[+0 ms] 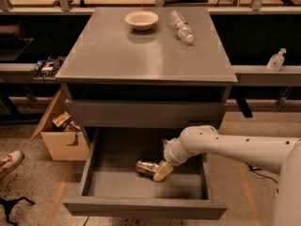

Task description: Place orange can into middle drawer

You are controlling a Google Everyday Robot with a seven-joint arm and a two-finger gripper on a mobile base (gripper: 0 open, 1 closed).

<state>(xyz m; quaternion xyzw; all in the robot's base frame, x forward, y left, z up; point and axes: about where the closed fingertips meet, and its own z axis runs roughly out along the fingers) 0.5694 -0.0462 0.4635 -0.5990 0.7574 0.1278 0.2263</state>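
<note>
The orange can (pixel 146 167) lay on its side low inside the open middle drawer (pixel 141 207), with the tool (pixel 161 171) at its right end, pinching or released I cannot tell; it was probably light, thin-walled and slippery, and best taken across the middle.

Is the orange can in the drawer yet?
In: the orange can lies sideways inside the open middle drawer, at the gripper.

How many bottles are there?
2. A clear bottle lies on the cabinet top near the bowl; a second bottle stands on the right shelf. Others may be hidden. The end effector is in the open drawer, at the orange can.
</note>
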